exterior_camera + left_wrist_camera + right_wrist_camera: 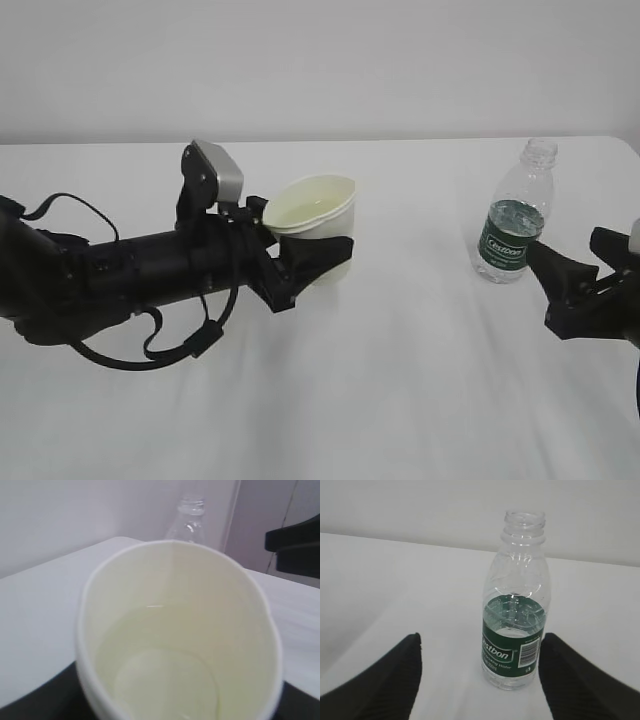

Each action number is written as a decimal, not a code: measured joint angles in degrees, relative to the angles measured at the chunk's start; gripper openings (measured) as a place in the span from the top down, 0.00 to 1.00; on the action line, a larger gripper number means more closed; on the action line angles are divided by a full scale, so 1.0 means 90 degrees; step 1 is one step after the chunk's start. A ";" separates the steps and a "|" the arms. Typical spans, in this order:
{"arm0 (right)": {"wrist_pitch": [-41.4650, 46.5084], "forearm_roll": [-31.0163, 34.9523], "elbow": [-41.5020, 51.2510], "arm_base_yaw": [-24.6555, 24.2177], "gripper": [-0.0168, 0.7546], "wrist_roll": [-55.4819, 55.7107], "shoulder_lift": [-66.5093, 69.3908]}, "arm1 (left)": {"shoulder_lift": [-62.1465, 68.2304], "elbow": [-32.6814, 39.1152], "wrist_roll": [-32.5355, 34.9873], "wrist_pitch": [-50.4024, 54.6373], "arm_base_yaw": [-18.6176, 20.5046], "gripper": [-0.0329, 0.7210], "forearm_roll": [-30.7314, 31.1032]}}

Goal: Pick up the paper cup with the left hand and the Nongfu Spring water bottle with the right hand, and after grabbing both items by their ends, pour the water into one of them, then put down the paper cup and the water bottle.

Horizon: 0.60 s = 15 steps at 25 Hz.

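Gripping the paper cup (pixel 312 215), left end effector (pixel 300 262) holds it above the bench (pixel 400 380); right end effector (pixel 480 680) released, uncapped water bottle (pixel 514 625) upright ahead of fingers. Left wrist view shows water in cup.

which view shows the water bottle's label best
The right wrist view: the water bottle stands centred, its green label readable. The exterior view shows it small at the right; the left wrist view shows only its blurred neck behind the paper cup.

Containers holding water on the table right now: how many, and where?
2. The paper cup, gripped by the left hand left of centre, and the uncapped water bottle, standing free at right before the right hand.
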 joint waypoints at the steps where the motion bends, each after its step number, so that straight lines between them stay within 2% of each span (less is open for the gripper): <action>1: 0.0000 0.0014 0.0000 0.0000 0.26 0.0000 0.0000 | 0.0000 0.0009 0.0014 0.0000 0.0097 0.34 0.0002; 15: 0.0000 0.0058 0.0000 0.0000 0.26 -0.0010 0.0000 | 0.0000 0.0190 0.0180 -0.0012 0.0923 0.34 -0.0016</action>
